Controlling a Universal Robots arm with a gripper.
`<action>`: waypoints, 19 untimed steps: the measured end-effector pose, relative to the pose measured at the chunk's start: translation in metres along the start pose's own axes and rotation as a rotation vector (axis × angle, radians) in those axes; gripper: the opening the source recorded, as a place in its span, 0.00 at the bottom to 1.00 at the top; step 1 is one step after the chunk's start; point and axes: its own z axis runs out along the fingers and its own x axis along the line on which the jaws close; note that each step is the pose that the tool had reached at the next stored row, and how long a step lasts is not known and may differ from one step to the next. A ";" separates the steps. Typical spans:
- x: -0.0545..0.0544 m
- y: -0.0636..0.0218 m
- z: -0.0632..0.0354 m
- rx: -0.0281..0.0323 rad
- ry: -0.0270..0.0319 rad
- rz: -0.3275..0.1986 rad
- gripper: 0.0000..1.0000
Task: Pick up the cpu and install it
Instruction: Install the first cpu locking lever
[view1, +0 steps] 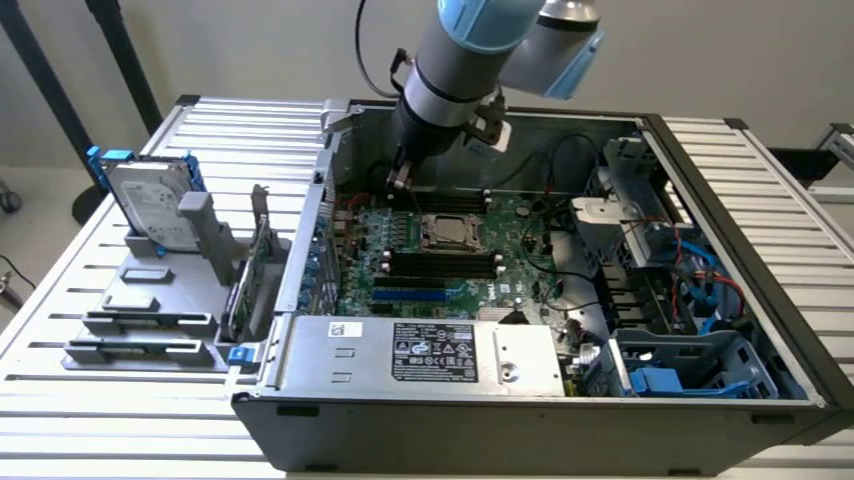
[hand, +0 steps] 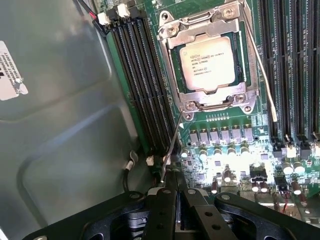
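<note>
one cpu (hand: 209, 62) sits in its socket (hand: 181, 37) on the green board (hand: 235, 145). wrist view: claw (hand: 174, 186) fully closed, tips at a thin lever (hand: 172, 142), hold unclear. exterior view: open case (view1: 534, 430) on slatted table (view1: 80, 400).

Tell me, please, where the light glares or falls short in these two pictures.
Wrist view: a washed-out glare sits on the small board parts just past the shut gripper, which looks almost black; the chip in its socket is evenly lit. Exterior view: the slatted table is bright, while the case's back corner beside the arm lies in shadow.
</note>
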 end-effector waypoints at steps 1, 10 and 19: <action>0.000 -0.0003 -0.0009 0.0006 0.0056 0.003 0.11; 0.003 -0.0039 -0.0110 -0.0167 0.0328 0.059 0.11; 0.004 -0.0062 -0.0149 -0.0298 0.0328 0.091 0.11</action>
